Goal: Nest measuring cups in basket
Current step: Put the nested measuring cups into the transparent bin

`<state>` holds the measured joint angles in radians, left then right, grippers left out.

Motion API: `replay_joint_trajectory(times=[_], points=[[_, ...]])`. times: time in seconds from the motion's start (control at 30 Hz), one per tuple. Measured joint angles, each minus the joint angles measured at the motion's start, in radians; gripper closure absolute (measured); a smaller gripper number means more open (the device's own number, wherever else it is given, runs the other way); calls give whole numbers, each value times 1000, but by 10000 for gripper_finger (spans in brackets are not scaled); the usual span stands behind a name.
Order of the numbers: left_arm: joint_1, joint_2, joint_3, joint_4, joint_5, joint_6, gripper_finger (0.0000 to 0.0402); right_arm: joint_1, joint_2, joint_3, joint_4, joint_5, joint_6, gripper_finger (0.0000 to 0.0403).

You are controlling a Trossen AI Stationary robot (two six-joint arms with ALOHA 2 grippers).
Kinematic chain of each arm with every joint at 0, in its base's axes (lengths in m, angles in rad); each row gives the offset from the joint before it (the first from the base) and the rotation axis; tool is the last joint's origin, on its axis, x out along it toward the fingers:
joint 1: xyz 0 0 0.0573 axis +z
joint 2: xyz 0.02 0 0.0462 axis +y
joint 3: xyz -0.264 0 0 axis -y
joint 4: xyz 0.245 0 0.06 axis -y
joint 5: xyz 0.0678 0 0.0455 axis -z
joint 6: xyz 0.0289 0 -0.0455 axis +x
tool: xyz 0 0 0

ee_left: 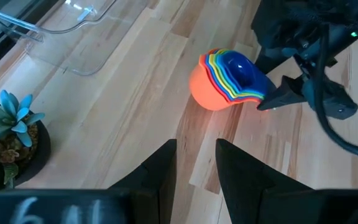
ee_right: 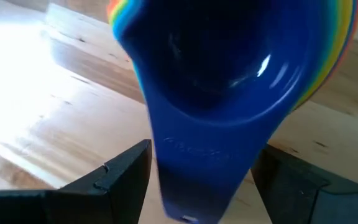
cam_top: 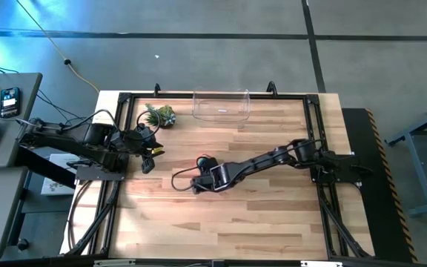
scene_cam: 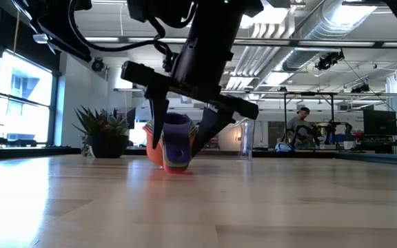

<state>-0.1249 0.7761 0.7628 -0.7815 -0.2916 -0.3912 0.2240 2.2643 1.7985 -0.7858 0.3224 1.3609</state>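
Note:
The measuring cups [ee_left: 229, 78] lie nested in one stack on their side on the wooden table, orange outermost and blue [ee_right: 229, 62] innermost, also seen in the low view [scene_cam: 174, 148]. Their stacked handles [ee_right: 197, 162] point toward my right gripper [scene_cam: 181, 138], which is open. It slants down over them with one finger [ee_right: 117, 174] on each side of the handles, a gap showing on both sides. My left gripper [ee_left: 194, 168] waits open at the table's left [cam_top: 150, 156]. The clear basket [cam_top: 221, 105] stands at the far edge.
A small spiky plant [cam_top: 160, 115] in a dark pot stands at the far left, close to my left gripper. Bare wood lies between the cups and the basket [ee_left: 61, 31]. Beyond the table, a person shows far off in the room.

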Motion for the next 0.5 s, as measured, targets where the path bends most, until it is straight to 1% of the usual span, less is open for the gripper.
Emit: replay_joint_trajectory(times=[0.27, 0.4, 0.5], points=[[0, 0, 0, -5, 0, 1, 298, -7, 27, 0, 27, 17, 1, 146], [0, 0, 0, -6, 0, 15, 298, -13, 43, -1, 47, 5, 12, 146], [0, 0, 0, -7, 0, 18, 298, -17, 46, 0, 59, -17, 19, 156]])
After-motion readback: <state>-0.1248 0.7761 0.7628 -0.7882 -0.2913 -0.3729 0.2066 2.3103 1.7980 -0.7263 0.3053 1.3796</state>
